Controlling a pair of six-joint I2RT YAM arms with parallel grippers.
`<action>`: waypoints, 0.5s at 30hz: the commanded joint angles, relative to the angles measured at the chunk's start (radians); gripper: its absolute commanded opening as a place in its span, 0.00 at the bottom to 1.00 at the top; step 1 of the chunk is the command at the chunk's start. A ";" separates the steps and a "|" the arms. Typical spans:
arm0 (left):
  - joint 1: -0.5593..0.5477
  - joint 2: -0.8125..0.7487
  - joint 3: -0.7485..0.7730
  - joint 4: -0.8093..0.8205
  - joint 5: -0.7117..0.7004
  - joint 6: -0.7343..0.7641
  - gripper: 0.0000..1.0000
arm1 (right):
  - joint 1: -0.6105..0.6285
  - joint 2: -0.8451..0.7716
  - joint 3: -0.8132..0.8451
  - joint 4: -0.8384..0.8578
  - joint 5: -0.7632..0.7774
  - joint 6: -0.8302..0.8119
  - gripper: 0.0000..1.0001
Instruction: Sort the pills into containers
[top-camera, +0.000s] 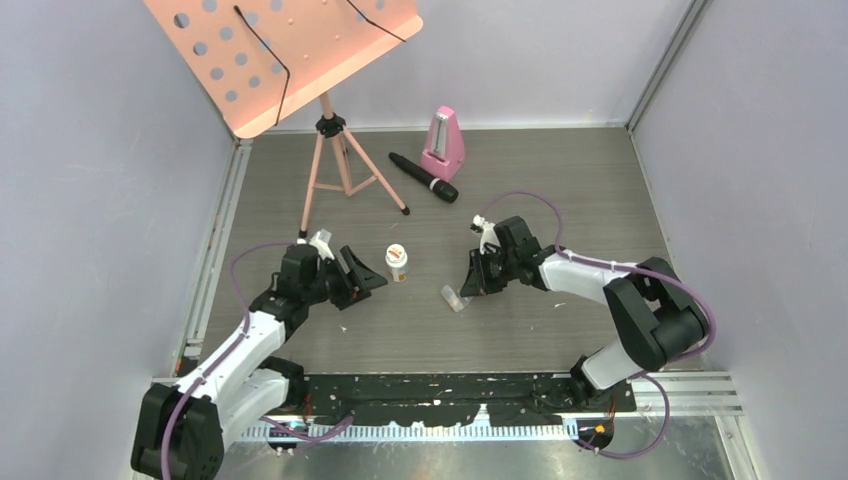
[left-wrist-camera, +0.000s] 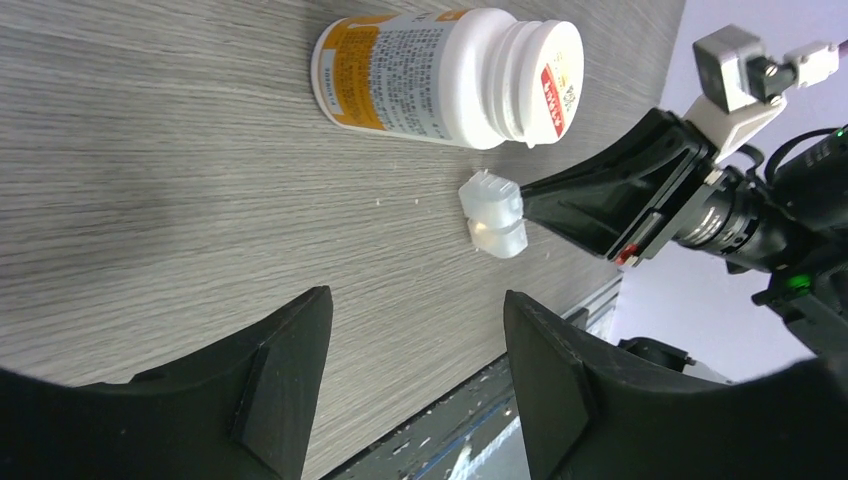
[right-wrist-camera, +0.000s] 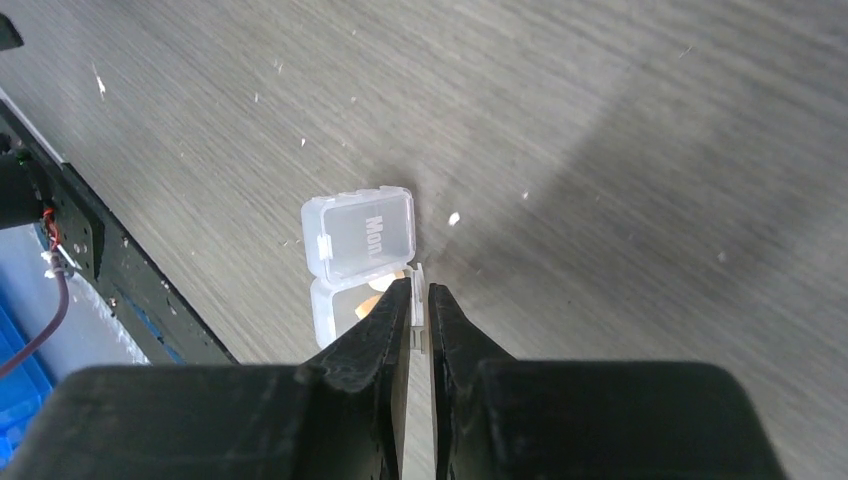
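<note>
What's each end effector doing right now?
Left end effector: open, holding nothing.
Right end effector: closed on the pill box, pinching its raised lid.

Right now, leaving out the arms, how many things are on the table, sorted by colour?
Pink: 2, music stand and metronome
Black: 1, microphone
White: 1, small bottle
Clear: 1, pill box
Total: 5

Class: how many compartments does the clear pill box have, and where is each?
2 in the pill box. One, lid marked Mon., lies farther from the right gripper; the other lies at its fingertips.
</note>
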 joint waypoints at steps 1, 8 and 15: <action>-0.028 0.032 -0.006 0.126 0.041 -0.052 0.65 | 0.023 -0.101 -0.027 0.041 0.001 0.028 0.14; -0.094 0.076 -0.006 0.166 0.005 -0.072 0.64 | 0.077 -0.197 -0.028 -0.013 0.101 0.039 0.15; -0.132 0.149 -0.007 0.227 -0.009 -0.114 0.64 | 0.126 -0.202 -0.006 -0.061 0.188 0.035 0.18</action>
